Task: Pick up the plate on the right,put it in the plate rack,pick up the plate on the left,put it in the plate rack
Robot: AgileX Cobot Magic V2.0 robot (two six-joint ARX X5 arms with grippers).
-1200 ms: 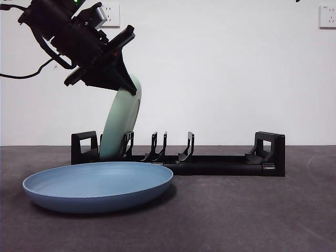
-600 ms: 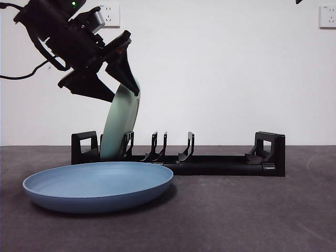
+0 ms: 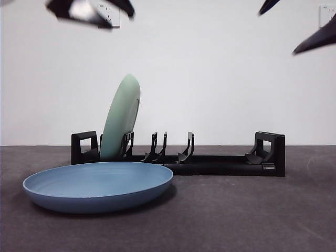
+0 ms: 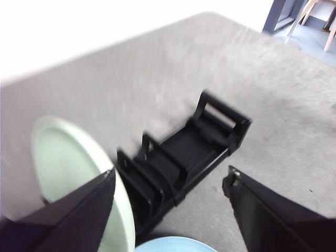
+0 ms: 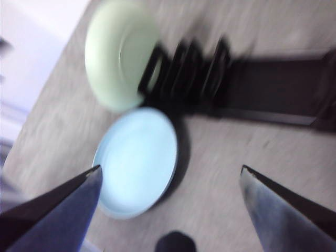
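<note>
Green plate [image 3: 121, 118] stands on edge in the plate rack [image 3: 210, 163], in the slot nearest one blocky end loop, tilted and leaning against a divider prong. Nothing grips it.

Blue plate [image 3: 98, 185] lies flat on the bench [image 3: 247, 215], in front of the rack's loaded end, near it; front view can't say whether they touch.

Left pincer [image 4: 168, 207]: jaws spread wide, empty. Its wrist view looks down on the green plate [image 4: 68, 163] from above, with the rack [image 4: 184, 152] running away from it and a sliver of the blue plate [image 4: 176, 245] between the jaws. Front view only shows dark tips at the top left edge [image 3: 89, 9], well above the green plate.

Right pincer [image 5: 170, 210]: jaws also wide apart, empty. Its wrist view is motion-blurred but gives the only full top-down layout: the blue plate [image 5: 139, 160] just beside the rack [image 5: 236, 84] and the green plate [image 5: 121, 55] at the rack's end. In the front view, black tips at the top right corner [image 3: 315, 39] are all that shows of it.

Front view shows the green plate's lean and the empty prongs along the rest of the rack. Wrist views show the open jaws.
</note>
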